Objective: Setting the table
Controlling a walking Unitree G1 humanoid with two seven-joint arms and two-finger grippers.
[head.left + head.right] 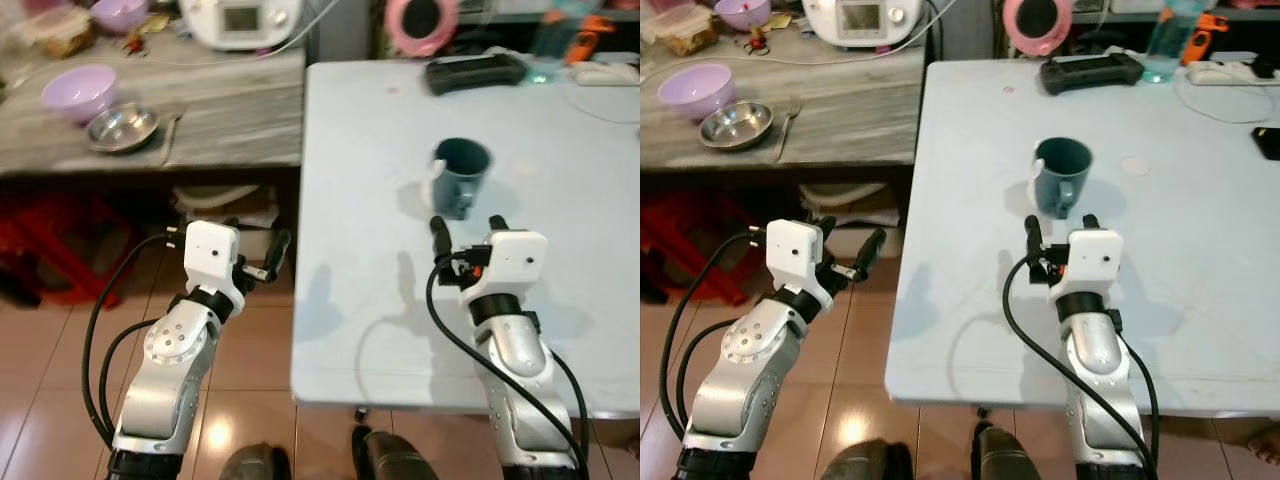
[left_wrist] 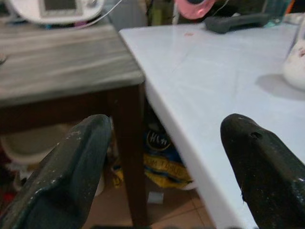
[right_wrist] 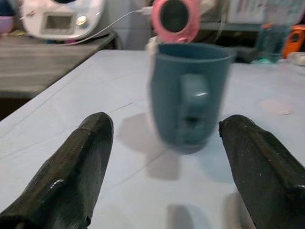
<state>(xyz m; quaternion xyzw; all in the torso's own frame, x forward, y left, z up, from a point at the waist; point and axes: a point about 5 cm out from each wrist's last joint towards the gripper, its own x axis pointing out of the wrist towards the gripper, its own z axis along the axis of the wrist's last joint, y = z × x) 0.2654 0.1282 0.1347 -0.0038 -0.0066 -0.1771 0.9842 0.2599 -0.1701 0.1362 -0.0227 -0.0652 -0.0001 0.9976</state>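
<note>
A dark teal mug (image 1: 462, 172) stands upright on the white table (image 1: 400, 330), with its handle facing me. My right gripper (image 1: 467, 226) hovers low over the table just short of the mug (image 3: 188, 95), open, with nothing between its fingers. My left gripper (image 1: 262, 262) is off the table's left edge, over the floor, open and empty. On the grey wooden side table (image 1: 230, 110) at the left lie a purple bowl (image 1: 78, 92), a steel bowl (image 1: 122, 126) and a fork (image 1: 170, 135).
A black controller (image 1: 475, 72), a pink round object (image 1: 420, 22), a bottle (image 1: 1165, 40) and a power strip (image 1: 605, 72) sit at the table's far end. A white appliance (image 1: 240, 20) stands on the side table, and a red stool (image 1: 50, 250) sits under it.
</note>
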